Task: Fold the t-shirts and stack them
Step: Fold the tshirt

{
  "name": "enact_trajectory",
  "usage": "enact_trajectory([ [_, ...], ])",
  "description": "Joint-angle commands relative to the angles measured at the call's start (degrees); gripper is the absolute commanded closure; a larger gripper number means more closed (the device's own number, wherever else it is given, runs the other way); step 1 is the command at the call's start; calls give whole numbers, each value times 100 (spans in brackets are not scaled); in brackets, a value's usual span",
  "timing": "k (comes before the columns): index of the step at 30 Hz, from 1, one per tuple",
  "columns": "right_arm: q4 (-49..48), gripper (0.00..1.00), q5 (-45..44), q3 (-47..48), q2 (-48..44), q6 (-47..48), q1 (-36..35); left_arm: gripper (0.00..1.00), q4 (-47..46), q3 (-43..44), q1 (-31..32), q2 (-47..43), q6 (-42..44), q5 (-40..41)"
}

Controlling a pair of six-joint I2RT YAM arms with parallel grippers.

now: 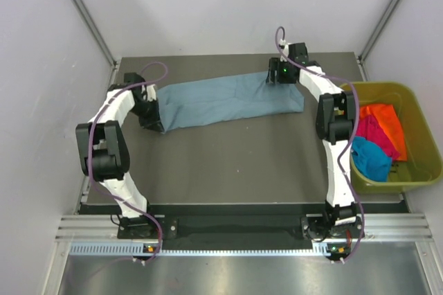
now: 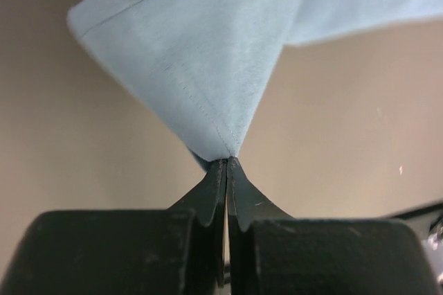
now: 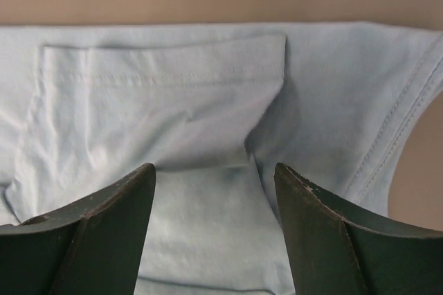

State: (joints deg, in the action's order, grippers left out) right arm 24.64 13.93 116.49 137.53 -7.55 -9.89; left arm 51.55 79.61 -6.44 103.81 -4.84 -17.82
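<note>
The grey-blue t-shirt (image 1: 228, 101), stretched from ten to one o'clock, is pinched at a corner by the closed left gripper (image 2: 227, 161). The right gripper (image 3: 214, 169) is held open above it (nothing gripped); a matching pinch is advised before lifting.

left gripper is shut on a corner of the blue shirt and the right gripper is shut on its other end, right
One slip: the right gripper is open at the other end, jaws apart, as the right wrist view shows. The left gripper is shut on a corner of the blue shirt.
</note>
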Motion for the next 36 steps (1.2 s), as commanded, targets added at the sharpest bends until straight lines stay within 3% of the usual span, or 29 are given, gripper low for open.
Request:
enact_trajectory([
  [1, -337, 30, -84, 410, -16, 26, -101, 100, 180, -297, 160, -449, -113, -142],
  [12, -250, 29, -277, -388, -1096, 289, -145, 100, 215, -640, -24, -1143, -166, 86],
  [20, -100, 29, -304, -1496, -2010, 368, -110, 99, 312, -614, -262, -661, -131, -220],
  [21, -91, 29, -295, -1645, -2063, 377, -101, 93, 355, -622, -270, -573, -88, -282],
  [22, -65, 29, -295, -1690, -2116, 386, -92, 73, 408, -614, -262, -572, -122, -126],
  [26, -74, 29, -339, -1884, -2406, 377, -22, 47, 374, -18, -436, -678, -157, 559],
  [31, -91, 29, -347, -2086, -2407, 368, -22, 42, 232, 1815, -815, 532, -140, 587],
  [36, -39, 29, -295, -1998, -2231, 368, -22, 43, 163, 2865, -912, 1878, -43, 640],
])
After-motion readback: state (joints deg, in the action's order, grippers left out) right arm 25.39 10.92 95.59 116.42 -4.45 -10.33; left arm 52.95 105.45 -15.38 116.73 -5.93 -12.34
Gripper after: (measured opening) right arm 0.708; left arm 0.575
